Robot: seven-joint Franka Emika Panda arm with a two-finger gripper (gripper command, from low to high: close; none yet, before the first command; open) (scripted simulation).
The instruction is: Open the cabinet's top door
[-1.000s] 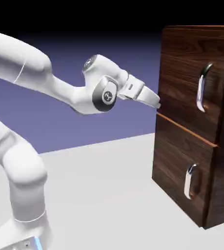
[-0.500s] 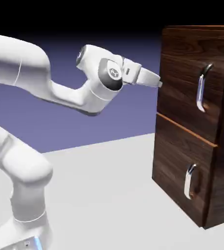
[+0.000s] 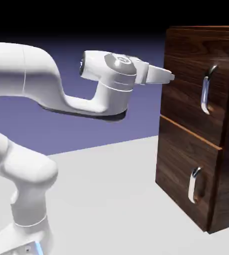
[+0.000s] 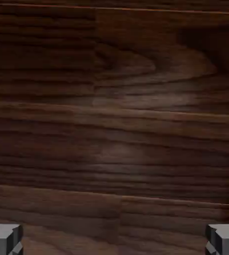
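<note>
while the end effector gapes empty, dark cabinet wood fills its view.

We see the cabinet, a tall dark walnut-grain box, standing upright on the floor at the exterior view's right. Its top door sits shut, flush with the front, its curved chrome handle running vertically near the right edge
</note>
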